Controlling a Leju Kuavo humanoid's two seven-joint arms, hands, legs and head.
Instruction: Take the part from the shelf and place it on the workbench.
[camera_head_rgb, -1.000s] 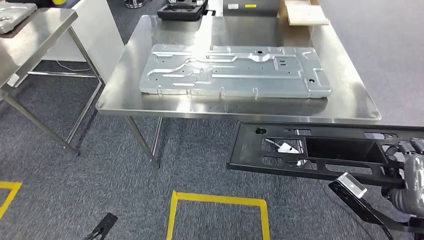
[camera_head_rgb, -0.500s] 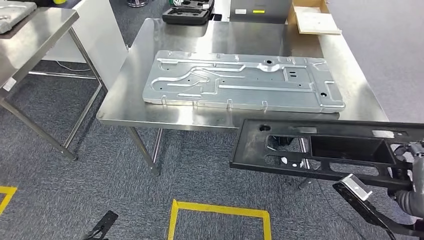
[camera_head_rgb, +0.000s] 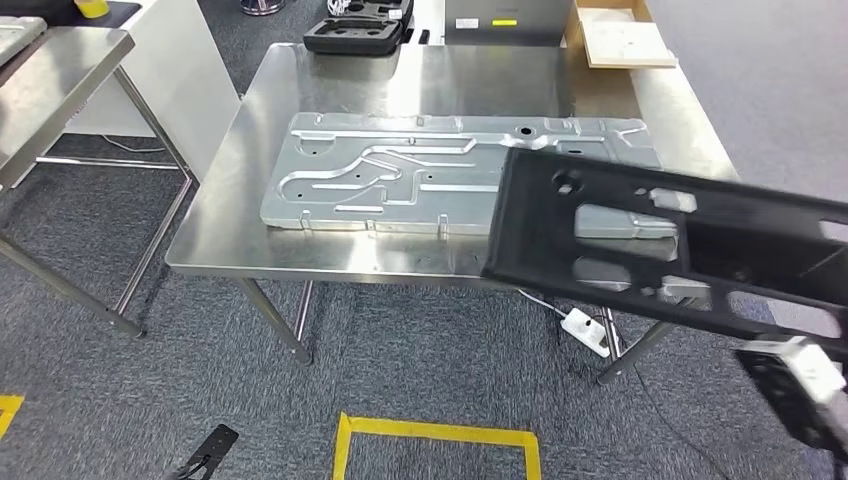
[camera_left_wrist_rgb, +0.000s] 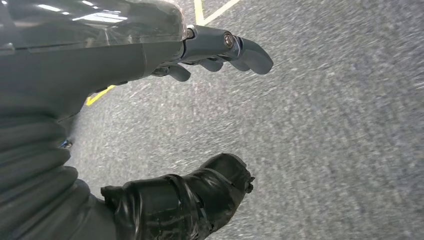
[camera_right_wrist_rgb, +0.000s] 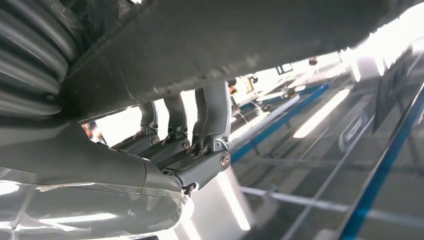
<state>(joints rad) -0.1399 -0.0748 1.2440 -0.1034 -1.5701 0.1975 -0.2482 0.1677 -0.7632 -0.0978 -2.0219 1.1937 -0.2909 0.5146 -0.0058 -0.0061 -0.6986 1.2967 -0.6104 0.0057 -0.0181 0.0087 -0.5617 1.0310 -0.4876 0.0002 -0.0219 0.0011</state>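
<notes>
Over the workbench's (camera_head_rgb: 230, 262) near right edge, the right hand (camera_right_wrist_rgb: 180, 150) grips the black part (camera_head_rgb: 670, 245) (no readable writing); left hand (camera_left_wrist_rgb: 220, 47) hangs empty, fingers apart.

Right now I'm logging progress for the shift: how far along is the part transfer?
Done: the black part is off the shelf and carried to the workbench. In hand: the right hand grips it, raised over the near edge and overlapping the silver plate. The left hand hangs open above the carpet. Left: lowering the part onto the bench and releasing it.
</notes>
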